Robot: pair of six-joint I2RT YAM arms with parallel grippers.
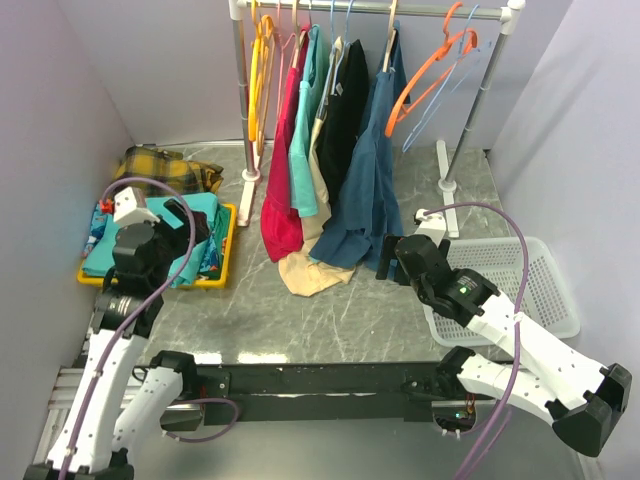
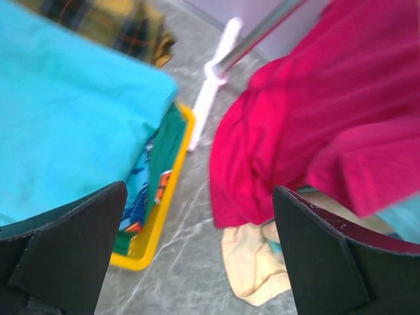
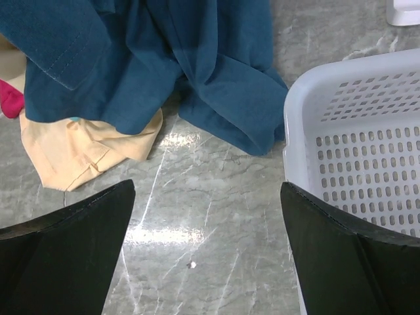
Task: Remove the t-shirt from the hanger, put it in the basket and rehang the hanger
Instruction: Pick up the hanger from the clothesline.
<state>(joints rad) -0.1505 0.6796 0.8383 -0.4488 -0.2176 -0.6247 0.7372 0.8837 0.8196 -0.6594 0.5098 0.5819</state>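
blue t-shirt (image 1: 365, 190) on hanger (image 1: 391, 35): light, limp, hem pooled on surface (image 1: 330, 320). best hold probably shoulder fabric beside hanger. left fingers (image 2: 65, 256), right fingers (image 3: 65, 256) apart, empty.

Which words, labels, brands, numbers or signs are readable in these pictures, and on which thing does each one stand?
No text can be read in any of the three views.
small pale tag on the black hanging garment: too small to read.
blue and orange patterned cloth in the yellow plastic tray: blurred print, no letters can be made out.
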